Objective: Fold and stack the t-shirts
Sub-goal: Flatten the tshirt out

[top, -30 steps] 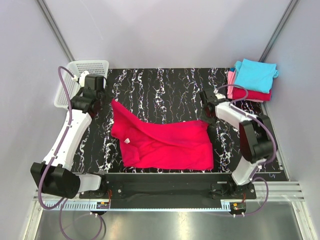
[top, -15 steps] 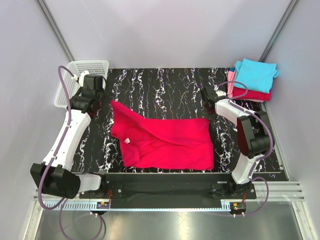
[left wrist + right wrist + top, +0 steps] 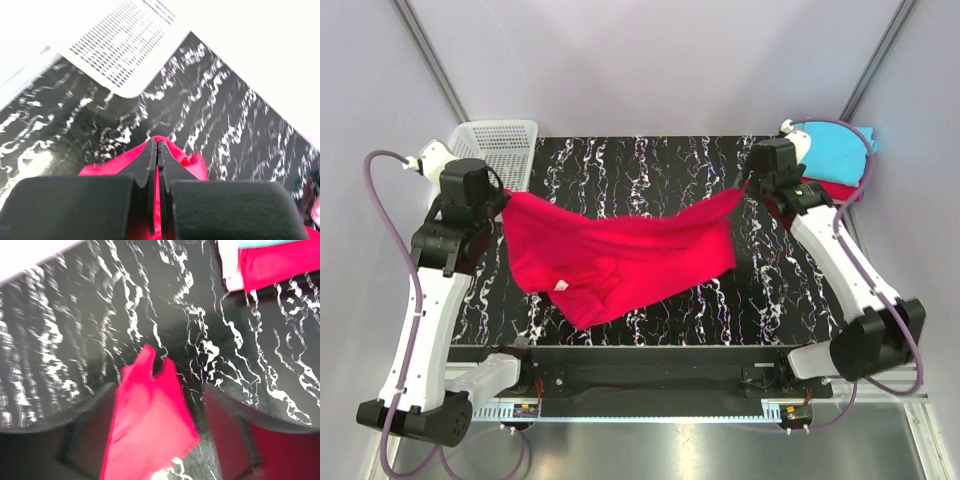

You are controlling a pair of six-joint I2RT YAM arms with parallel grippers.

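**Left end effector** (image 3: 157,145): clenched on a fold of the crimson t-shirt (image 3: 620,260). The left wrist view shows red cloth pinched between the meeting jaws.

**Right end effector** (image 3: 157,390): released, as far as the blurred right wrist view shows. Its jaws stand wide apart, and a tongue of the red cloth lies loose between them.

**Shirt:** It hangs in the air as a sagging band from the left end effector at 9 o'clock to the right one at 2 o'clock. Its lower edge droops toward 6 o'clock over the table (image 3: 650,165).

**Folded stack** (image 3: 835,150): It has turquoise on top and sits at the 2 o'clock corner, just behind the right arm. The white basket (image 3: 505,140) stands at 10 o'clock.

**Hazards (judged):**
- With only one firm pinch, the 2 o'clock corner would probably fall. The shirt would then swing toward 9 o'clock and land bunched rather than spread, so a clean fold would be lost.
- If the cloth snags on a right finger, it may be dragged toward the stack and disturb it.
- The left pinch looks narrow, so a sharp pull could slip it.

**Change from one second earlier:**
- The shirt then lay partly on the table, its left corner already held up by the left end effector, with only the right one low. It is now lifted higher, stretched and shifted toward 9 o'clock.
- Both arms have risen and spread apart.
- The right arm now hides part of the stack.
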